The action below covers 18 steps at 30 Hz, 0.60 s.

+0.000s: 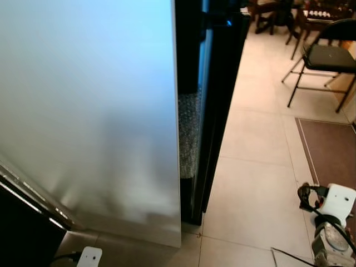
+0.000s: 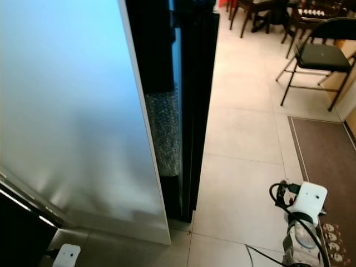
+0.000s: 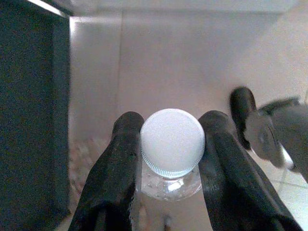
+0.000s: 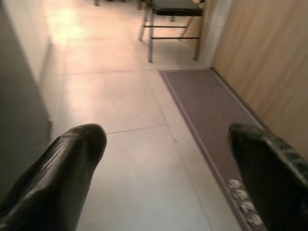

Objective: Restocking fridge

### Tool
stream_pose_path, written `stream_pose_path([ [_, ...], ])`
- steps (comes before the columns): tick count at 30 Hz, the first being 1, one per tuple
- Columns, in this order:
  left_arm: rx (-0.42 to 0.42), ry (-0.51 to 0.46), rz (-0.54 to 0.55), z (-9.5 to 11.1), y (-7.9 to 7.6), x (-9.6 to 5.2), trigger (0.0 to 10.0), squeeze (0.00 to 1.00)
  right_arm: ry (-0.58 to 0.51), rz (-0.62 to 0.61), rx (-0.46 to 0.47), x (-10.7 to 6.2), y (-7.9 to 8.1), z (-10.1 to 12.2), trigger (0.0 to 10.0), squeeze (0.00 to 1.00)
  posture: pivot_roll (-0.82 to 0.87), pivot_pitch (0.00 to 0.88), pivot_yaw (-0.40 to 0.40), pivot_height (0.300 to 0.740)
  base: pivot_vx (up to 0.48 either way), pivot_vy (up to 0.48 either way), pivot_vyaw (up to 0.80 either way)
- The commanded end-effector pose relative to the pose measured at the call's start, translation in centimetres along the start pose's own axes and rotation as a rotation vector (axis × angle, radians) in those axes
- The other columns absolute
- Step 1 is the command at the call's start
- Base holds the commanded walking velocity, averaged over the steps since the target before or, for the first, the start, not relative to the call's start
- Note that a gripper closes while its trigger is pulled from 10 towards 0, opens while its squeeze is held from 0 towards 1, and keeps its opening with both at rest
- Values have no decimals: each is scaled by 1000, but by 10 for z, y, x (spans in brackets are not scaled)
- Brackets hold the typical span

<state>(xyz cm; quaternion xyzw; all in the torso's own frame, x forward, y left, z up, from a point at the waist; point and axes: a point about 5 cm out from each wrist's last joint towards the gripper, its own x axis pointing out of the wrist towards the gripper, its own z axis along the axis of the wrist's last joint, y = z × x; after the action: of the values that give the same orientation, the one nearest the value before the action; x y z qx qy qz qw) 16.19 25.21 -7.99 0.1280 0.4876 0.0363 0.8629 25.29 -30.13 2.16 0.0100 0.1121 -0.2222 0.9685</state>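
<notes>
A clear bottle with a white screw cap point(image 3: 172, 142) is held at its neck, with my left gripper point(image 3: 172, 131) shut on it, low in front of the fridge. The fridge's pale door panel point(image 1: 89, 111) takes up the left of the head views, its edge next to the dark fridge body point(image 1: 214, 83). A strip of bubble wrap point(image 1: 188, 133) shows in the gap between them. My right gripper point(image 4: 166, 139) stands open over the tiled floor with nothing between its fingers. My right arm point(image 1: 334, 222) hangs at the lower right.
Pale tiled floor point(image 1: 256, 161) runs to the right of the fridge. A brown mat point(image 1: 331, 147) lies at the right, along a wooden wall point(image 4: 260, 57). A black folding chair point(image 1: 325, 55) and dark wooden furniture point(image 1: 272, 11) stand further back.
</notes>
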Motion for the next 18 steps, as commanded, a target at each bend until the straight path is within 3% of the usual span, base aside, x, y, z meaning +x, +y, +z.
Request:
stream_pose_path([
  [1,15,23,7,-6,2,-1,10000,0,44,23,7,-13,6,-19,10000,0,51,43,34,740,0,0,0],
  [6,14,25,12,-8,3,-2,10000,0,-89,75,-52,-9,22,3,10000,0,60,42,36,740,0,0,0],
  [9,14,26,17,-9,3,-2,10000,0,-223,246,-91,-10,63,34,10000,0,61,44,39,740,0,0,0],
  [10,16,25,17,-7,0,-1,10000,0,-257,314,-87,-13,83,47,10000,0,59,45,39,740,0,0,0],
  [12,17,23,15,-5,-3,0,10000,0,-298,389,-84,-15,104,61,10000,0,60,42,39,740,0,0,0],
  [13,17,23,15,-5,-3,0,10000,0,-298,389,-84,-15,104,61,10000,0,60,42,39,740,0,0,0],
  [18,18,18,12,-2,-8,0,10000,0,-270,525,-38,-18,158,79,10000,0,71,28,33,740,0,0,0],
])
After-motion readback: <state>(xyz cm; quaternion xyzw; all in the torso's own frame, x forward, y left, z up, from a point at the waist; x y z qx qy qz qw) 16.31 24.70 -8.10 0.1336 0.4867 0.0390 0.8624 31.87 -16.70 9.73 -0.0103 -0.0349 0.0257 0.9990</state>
